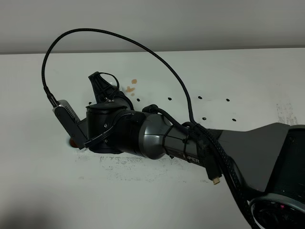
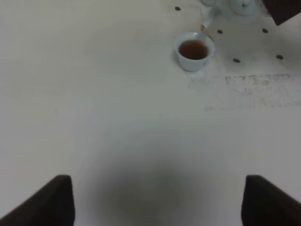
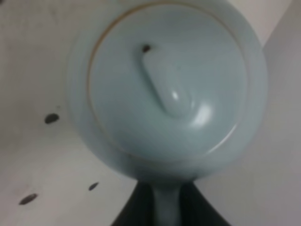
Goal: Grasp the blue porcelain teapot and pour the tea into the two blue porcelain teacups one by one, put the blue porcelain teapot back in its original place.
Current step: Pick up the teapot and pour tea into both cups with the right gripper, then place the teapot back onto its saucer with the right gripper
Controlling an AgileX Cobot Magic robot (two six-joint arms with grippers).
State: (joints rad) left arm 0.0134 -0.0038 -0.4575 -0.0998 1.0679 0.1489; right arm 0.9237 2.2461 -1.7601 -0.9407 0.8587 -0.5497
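One teapot clamped by right end effector; two teacups visible; left end effector apart

The right arm reaches far across toward the left, wrist bent downward. Its gripper is clamped tight on a handle. The left gripper's fingertips stand wide apart

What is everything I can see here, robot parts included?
teapot: one, pale blue, held over the table by its handle, spout by one cup
cup: two seen, pale blue, on the table, brown tea inside one
table: one, white, with dark dots and tea spots
cable: one, black, arching over the right arm
right gripper: one, black, shut on the teapot handle
left gripper: one, dark, open over bare table
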